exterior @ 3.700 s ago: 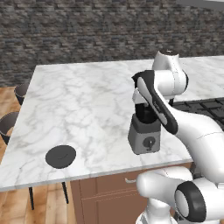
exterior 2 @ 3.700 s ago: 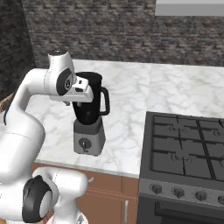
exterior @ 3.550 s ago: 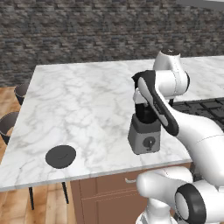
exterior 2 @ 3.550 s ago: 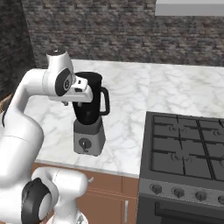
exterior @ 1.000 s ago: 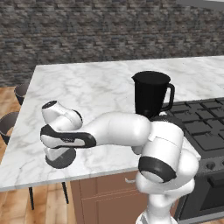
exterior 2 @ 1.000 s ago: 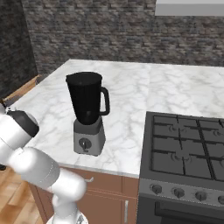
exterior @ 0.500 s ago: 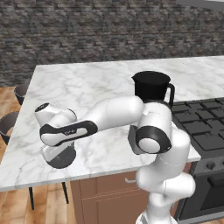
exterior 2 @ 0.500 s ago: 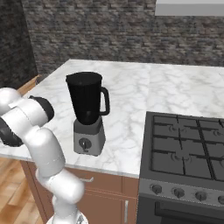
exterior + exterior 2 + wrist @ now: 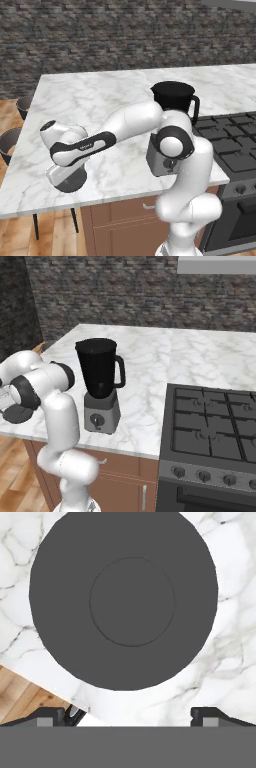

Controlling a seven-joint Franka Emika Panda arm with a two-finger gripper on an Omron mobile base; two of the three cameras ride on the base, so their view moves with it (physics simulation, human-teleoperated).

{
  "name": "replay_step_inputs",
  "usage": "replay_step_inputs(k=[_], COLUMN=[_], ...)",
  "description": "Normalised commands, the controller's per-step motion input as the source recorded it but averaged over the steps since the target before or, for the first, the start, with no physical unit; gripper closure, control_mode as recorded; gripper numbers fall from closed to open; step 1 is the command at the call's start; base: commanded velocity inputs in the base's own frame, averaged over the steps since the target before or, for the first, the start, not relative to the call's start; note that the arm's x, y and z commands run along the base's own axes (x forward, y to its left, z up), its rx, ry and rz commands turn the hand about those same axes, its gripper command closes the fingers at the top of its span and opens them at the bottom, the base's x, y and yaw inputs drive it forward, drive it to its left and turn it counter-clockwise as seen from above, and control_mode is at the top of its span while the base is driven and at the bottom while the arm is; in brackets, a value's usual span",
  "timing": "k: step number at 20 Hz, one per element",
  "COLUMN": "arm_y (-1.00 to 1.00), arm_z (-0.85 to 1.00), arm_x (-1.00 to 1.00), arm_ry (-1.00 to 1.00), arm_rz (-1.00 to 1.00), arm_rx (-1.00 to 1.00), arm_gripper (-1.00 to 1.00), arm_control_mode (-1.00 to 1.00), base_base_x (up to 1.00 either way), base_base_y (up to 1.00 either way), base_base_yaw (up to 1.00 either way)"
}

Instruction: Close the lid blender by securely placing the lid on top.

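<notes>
2 items concern this task: the lid (image 9: 123, 599) and the blender (image 9: 101, 387). The lid lies flat on the marble tabletop (image 9: 125, 105), close to its near corner, where the wooden floor (image 9: 25, 694) shows just past the edge. The blender stands well apart from it, beside the stove (image 9: 212, 428), its jar open at the top. The claw (image 9: 132, 714) hangs directly above the lid, looking straight down, with its 2 fingertips (image 9: 52, 714) spread wide and nothing between them; it is not touching the disc. Judgement on handling: the lid appears a stiff, thin, light disc with a smooth surface and only a slightly raised centre, so it offers little to pinch from above. The rim is the likely hold, though not across the full width, as the disc looks wider than the spread of the fingers. A smooth edge may slip; a grip off-centre would tilt it. Its place near the tabletop edge adds risk of pushing it off.
</notes>
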Motion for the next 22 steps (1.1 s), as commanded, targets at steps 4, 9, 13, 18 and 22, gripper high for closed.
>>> replay_step_inputs(k=[4, 9, 13, 18, 22], arm_y=[0.0, 0.0, 0.02, 0.11, 0.17], arm_z=[-0.01, -0.02, -0.1, -0.16, -0.22], arm_x=[0.06, 0.19, 0.19, 0.15, 0.11], arm_ry=[0.0, 0.0, 0.0, 0.0, 0.0], arm_rz=[0.0, 0.0, 0.0, 0.0, 0.0], arm_rx=[0.0, 0.0, 0.0, 0.0, 0.0], arm_gripper=[-1.0, -1.0, -1.0, -1.0, -1.0], arm_control_mode=[-1.0, -1.0, -1.0, -1.0, -1.0], base_base_x=[0.0, 0.0, 0.0, 0.0, 0.0], base_base_y=[0.0, 0.0, 0.0, 0.0, 0.0], base_base_yaw=[0.0, 0.0, 0.0, 0.0, 0.0])
